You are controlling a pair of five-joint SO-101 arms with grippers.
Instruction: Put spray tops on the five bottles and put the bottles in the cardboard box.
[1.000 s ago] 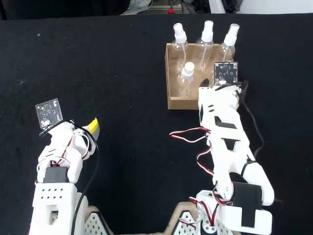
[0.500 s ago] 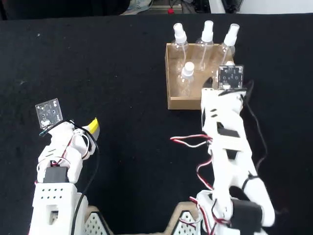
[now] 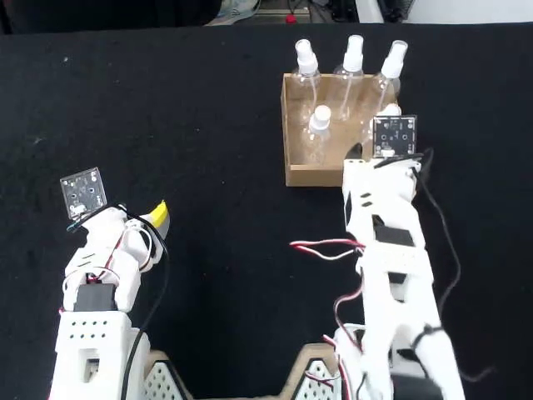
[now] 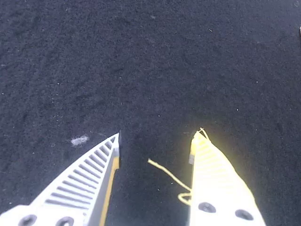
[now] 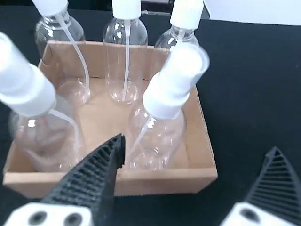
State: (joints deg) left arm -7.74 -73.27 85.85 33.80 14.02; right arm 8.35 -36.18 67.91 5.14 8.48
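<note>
The cardboard box (image 3: 288, 125) stands at the back of the black table, with five clear bottles in it, each with a white spray top. Three line the far wall (image 3: 354, 55). One stands front left (image 3: 319, 123). Another is front right (image 3: 391, 111), half hidden by my right arm (image 3: 379, 196). In the right wrist view my right gripper (image 5: 197, 143) is open just outside the box's near wall (image 5: 155, 181), facing the leaning front-right bottle (image 5: 162, 122), with nothing between its fingers. My left gripper (image 4: 158, 134) is open and empty over bare table, far left (image 3: 154, 221).
Red and white wires (image 3: 321, 246) loop out from the right arm over the table. The table's far edge (image 3: 166, 25) runs along the back, with room clutter behind it.
My right wrist has shifted slightly right and back toward the front of the table, away from the box. The left arm has not moved.
</note>
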